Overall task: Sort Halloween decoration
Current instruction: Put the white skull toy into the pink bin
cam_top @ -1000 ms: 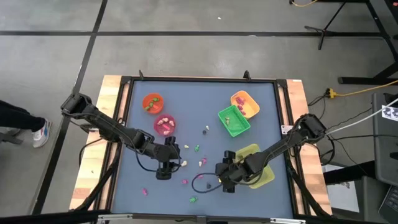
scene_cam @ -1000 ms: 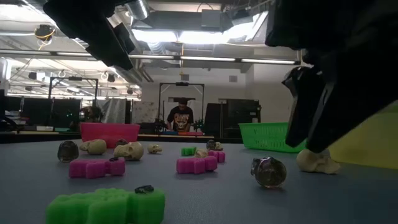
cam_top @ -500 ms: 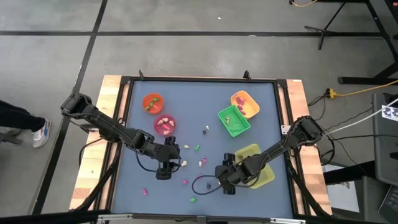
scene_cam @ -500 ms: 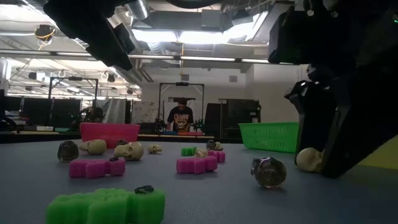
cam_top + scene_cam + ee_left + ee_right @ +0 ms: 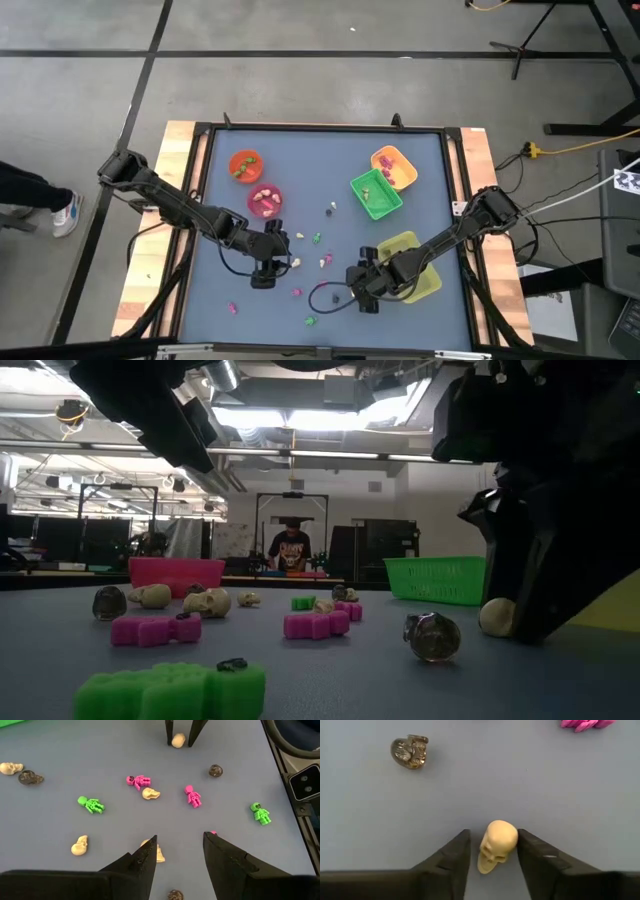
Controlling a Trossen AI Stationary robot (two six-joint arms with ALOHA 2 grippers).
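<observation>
- The right end effector (image 5: pixel 492 852) is down at the tabletop (image 5: pixel 300 170), its two dark fingers (image 5: pixel 451 855) either side of a cream skull (image 5: pixel 496 845); one finger looks to touch the skull, and whether the other does cannot be told.
- Just beyond that skull, ahead of the right end effector, lies a dark skull (image 5: pixel 409 751), and farther off to the other side a pink trinket (image 5: pixel 585 724).
- The yellow tray (image 5: pixel 425 283) lies beneath the right arm, behind its end effector.
- The left end effector (image 5: pixel 179 851) hovers with its fingers apart and holds nothing; beneath it lies a cream trinket (image 5: pixel 158 854).
- Ahead of it lie scattered pink skeletons (image 5: pixel 138 781), green skeletons (image 5: pixel 90 804) and cream skulls (image 5: pixel 80 845).
- Far beyond both end effectors stand the green tray (image 5: pixel 376 194), orange tray (image 5: pixel 394 166), pink cup (image 5: pixel 265 201) and orange cup (image 5: pixel 244 165), each with trinkets inside.
</observation>
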